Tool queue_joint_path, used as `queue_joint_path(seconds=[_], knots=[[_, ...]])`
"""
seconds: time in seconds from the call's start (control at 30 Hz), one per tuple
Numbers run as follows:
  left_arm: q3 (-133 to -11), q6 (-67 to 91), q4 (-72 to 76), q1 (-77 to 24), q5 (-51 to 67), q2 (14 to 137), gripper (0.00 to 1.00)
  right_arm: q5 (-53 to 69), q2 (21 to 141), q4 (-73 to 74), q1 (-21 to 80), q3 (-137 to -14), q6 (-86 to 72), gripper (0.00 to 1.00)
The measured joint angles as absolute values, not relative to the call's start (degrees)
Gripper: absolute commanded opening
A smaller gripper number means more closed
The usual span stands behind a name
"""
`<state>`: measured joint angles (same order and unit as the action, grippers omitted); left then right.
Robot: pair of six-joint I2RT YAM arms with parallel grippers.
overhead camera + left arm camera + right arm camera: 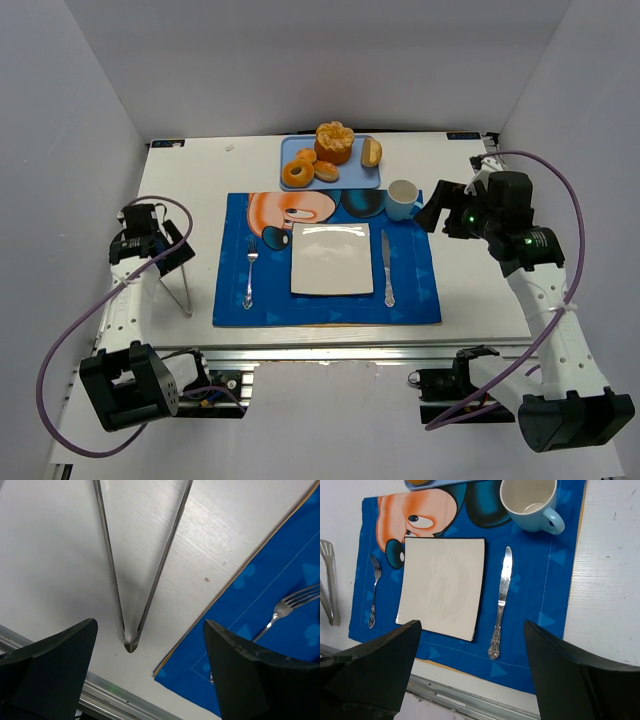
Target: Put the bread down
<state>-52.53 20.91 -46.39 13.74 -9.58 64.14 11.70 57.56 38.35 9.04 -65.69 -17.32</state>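
The bread (pixel 296 174), a golden-brown ring with a centre hole, lies at the front left of a light blue tray (pixel 368 183) at the back of the table. A white square plate (pixel 324 258) sits bare on the blue placemat (pixel 420 290). My left gripper (pixel 165 245) hovers open over the table left of the mat, above metal tongs (pixel 178 290). In the left wrist view the tongs' hinge (pixel 131 642) lies between my open fingers (pixel 150 625). My right gripper (pixel 432 212) is open and empty beside the mug, and looks down on the plate (pixel 442 585).
The tray also holds a tall orange bun (pixel 334 142) and small rolls (pixel 371 152). A light blue mug (pixel 403 198) stands at the mat's back right. A fork (pixel 249 270) lies left of the plate, a knife (pixel 387 268) right of it.
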Motion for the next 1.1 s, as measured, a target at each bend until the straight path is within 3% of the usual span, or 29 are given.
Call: queue_joint_path(seconds=[0.87, 1.0, 1.1], knots=[[-50.09, 20.56, -39.29, 14.98, -9.37, 87.55, 0.96, 11.7, 56.1, 34.76, 9.1, -62.39, -17.37, 0.89], [-50.09, 19.49, -38.48, 16.34, -9.43, 89.65, 0.9, 11.7, 57.08, 34.37, 9.1, -62.39, -17.34, 0.89], [-50.7, 18.48, -38.46, 17.39, -7.86, 90.72, 0.73, 11.73, 57.54, 34.3, 9.13, -62.39, -17.34, 0.89]])
